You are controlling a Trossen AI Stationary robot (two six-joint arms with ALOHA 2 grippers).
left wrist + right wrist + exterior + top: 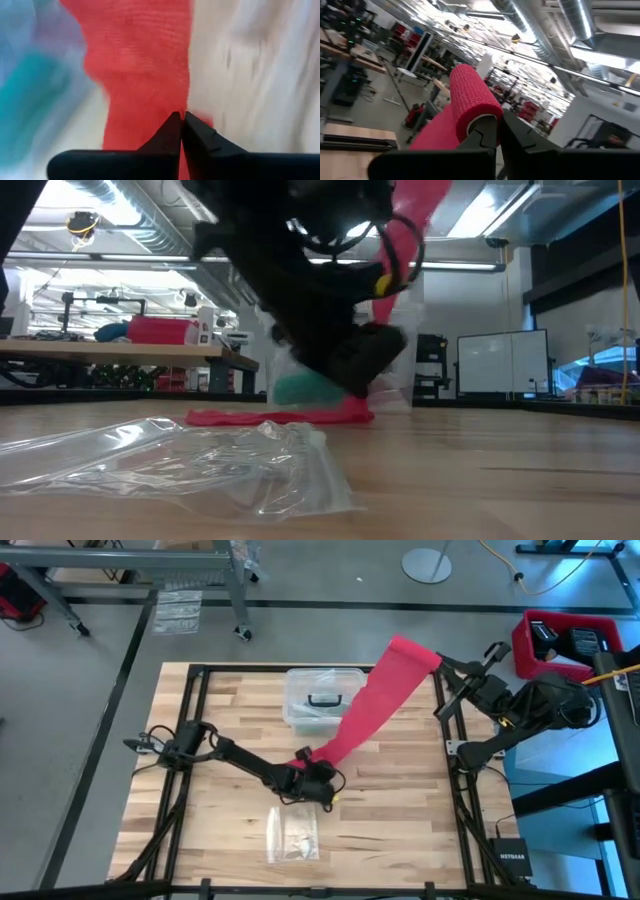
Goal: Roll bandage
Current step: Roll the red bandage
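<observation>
Now the bandage (375,705) stretches as one long red band from the middle of the tabletop (400,810) up to the far right corner. The left pincer (318,780) is low on the wood, clamped on the near end of the bandage, which lies flat there. The right pincer (440,665) is raised above the corner and is clamped on the other end, where the fabric is wound in a roll.

I think the step in hand is to go on with the roll at one end. To do it well, the band should stay lightly tight between the two arms, with no twist, and the edges should stay in line as it turns, so the roll does not become a cone. The lower end must not slip out.

I count one bandage, two arms, one clear box (320,700) under the band with a black handle (322,698), and one clear bag (293,835) near the front edge.
</observation>
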